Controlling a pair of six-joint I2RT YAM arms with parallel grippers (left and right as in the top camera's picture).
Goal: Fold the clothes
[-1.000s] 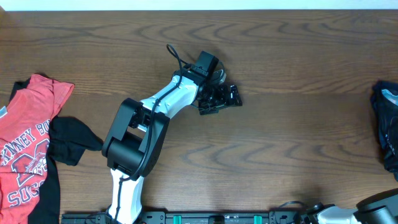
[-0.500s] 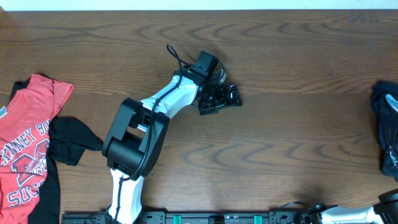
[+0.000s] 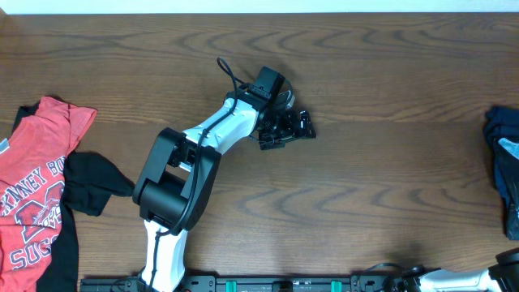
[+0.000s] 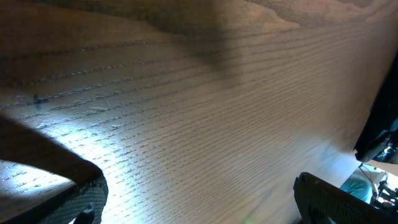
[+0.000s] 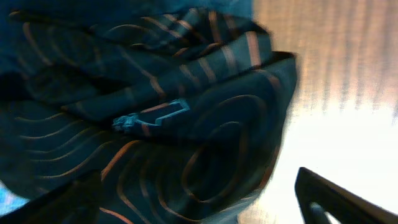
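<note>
- The right arm (image 3: pixel 495 280) shows less than it did a second ago. Then a broad dark part of it filled the bottom right corner of the overhead view; now only a sliver sits at the frame's lower edge.
- The dark blue heap (image 3: pixel 503 166) of clothes at the desk's (image 3: pixel 365 203) right edge has changed outline. It now shows narrower and reaches further down the edge, and its pale patch sits lower than before.
- The right claw (image 5: pixel 198 177) stands wide, its two fingers in the bottom corners of the wrist view. Close in front of it lies the black jersey (image 5: pixel 155 124) with thin orange contour lines, bunched in folds. Whether a finger touches the cloth cannot be told.
- The left arm (image 3: pixel 174 191) has not shifted. It stretches to the middle of the desk as before.
- The left claw (image 4: pixel 198 186) is wide, with nothing between its fingers and bare wood beneath it.
- The red T-shirt (image 3: pixel 36 186) with white lettering lies at the desk's left edge, unchanged. A black piece (image 3: pixel 91 185) lies against its right side.
</note>
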